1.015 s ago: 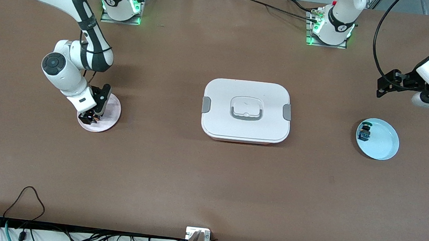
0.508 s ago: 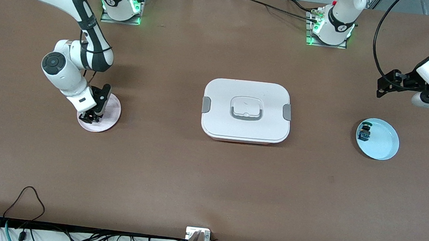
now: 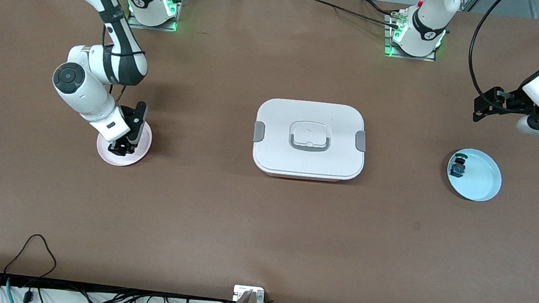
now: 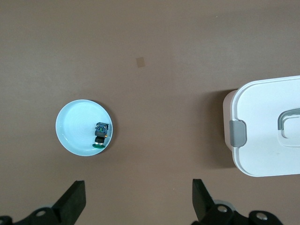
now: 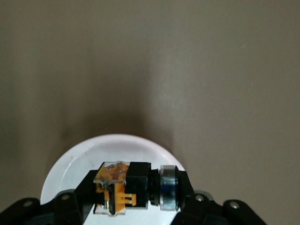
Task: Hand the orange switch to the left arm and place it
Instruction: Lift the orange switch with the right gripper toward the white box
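**Orange switch gripped over the pink plate**

My right fingers [image 3: 122,148] are closed on the orange switch [image 5: 133,187], pinching its black body from both sides, silvery band at one end and orange part at the other. I hold it just above the pink plate [image 3: 140,151] at the right arm's end of the surface [image 3: 262,230].

The white lidded box [image 3: 309,139] sits mid-surface, grey clips on its short sides, well apart from both plates. At the left arm's end lies the blue plate [image 3: 482,178] with a green-capped switch [image 3: 458,164] in it.

My left fingers [image 4: 136,206] are spread wide, holding nothing, and that arm waits high over the surface near the blue plate.
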`<move>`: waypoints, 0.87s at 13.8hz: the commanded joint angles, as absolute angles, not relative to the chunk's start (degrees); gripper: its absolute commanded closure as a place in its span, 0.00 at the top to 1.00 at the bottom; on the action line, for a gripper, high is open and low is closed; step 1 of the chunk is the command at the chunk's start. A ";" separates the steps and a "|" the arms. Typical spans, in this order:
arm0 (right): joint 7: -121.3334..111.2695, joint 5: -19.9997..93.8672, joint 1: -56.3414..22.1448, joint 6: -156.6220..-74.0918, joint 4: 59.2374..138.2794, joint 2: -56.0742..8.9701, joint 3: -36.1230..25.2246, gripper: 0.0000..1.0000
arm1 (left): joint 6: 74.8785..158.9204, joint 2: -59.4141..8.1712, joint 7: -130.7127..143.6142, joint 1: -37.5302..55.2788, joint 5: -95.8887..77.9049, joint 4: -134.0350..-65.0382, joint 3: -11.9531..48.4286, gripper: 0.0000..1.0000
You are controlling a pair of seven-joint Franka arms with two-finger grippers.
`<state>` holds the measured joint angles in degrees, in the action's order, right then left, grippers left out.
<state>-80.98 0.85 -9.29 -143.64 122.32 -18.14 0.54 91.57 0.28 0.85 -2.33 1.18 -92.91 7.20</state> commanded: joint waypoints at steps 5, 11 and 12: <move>-83.58 20.96 -9.14 -122.62 108.02 -17.67 4.83 0.00 | 90.09 -0.44 0.18 -2.46 0.97 -90.97 7.29 1.00; -88.31 46.96 -9.75 -118.13 104.60 -17.22 9.83 0.00 | 90.00 -0.44 0.61 -2.20 0.97 -90.97 7.47 1.00; -89.90 54.07 -9.84 -118.65 104.24 -17.23 10.89 0.00 | 90.00 -0.44 0.53 -2.28 0.71 -90.97 7.38 1.00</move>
